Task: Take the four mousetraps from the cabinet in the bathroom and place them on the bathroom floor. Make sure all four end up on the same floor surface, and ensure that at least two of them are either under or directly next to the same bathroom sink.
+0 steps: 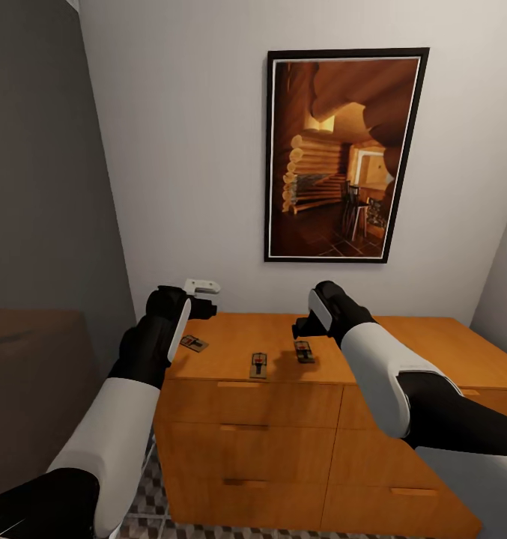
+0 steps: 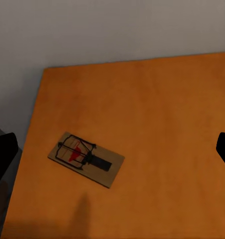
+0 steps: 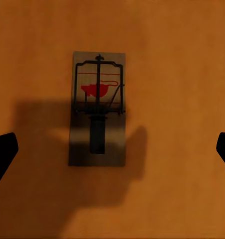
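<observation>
Three mousetraps lie flat on top of the orange-brown cabinet (image 1: 433, 352): one near its left end (image 1: 194, 343), one near the front edge (image 1: 259, 364), and one a little further right (image 1: 304, 351). My left gripper (image 1: 207, 305) hovers open above the left mousetrap (image 2: 86, 158), its dark fingertips (image 2: 2, 154) spread wide at the picture's edges. Directly over the right mousetrap (image 3: 97, 115) my right gripper (image 1: 302, 327) hangs open, casting a shadow on it. A strip of the cube-patterned bathroom floor (image 1: 152, 494) shows beside the cabinet. The sink is out of view.
The cabinet stands against a white wall with a large framed picture (image 1: 343, 157) above it. A grey wall (image 1: 36, 187) and a low brown surface (image 1: 28, 367) close in on the left. Drawer fronts with slim handles (image 1: 238, 385) face me.
</observation>
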You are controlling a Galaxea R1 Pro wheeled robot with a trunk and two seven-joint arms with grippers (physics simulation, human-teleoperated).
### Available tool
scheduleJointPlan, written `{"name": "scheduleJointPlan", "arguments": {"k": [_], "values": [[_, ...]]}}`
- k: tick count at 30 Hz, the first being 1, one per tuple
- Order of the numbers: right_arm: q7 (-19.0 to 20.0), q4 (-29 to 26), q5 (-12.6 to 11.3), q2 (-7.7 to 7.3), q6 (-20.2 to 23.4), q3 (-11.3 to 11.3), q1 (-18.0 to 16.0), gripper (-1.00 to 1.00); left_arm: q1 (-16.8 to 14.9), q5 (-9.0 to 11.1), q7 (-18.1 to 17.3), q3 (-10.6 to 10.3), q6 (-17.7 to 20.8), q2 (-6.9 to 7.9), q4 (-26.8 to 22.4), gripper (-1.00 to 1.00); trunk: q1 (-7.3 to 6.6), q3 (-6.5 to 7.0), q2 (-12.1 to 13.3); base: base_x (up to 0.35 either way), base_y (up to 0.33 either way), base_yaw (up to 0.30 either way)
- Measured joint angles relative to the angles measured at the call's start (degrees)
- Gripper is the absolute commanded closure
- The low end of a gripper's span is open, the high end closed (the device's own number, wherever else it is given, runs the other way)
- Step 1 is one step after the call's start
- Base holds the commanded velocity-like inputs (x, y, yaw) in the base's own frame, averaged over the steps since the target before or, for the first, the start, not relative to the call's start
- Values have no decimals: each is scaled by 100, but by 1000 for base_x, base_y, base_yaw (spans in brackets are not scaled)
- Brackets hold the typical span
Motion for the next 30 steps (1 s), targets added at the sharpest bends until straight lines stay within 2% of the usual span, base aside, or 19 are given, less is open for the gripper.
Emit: {"name": "scheduleJointPlan", "arguments": {"k": [8,20,30], "values": [[0,-1,0,9,5,-2,0,-100,0,0,0,-4,10,0,-6,-100,0,0,0,0,0,0],[-1,-12,11,-1,8,-4,0,-100,0,3,-4,-4,12,0,-2,-100,263,-215,-480,0,0,0],[-2,-41,16,-13,8,-3,0,-100,0,1,0,-4,11,0,-28,-100,264,-216,-482,0,0,0]]}}
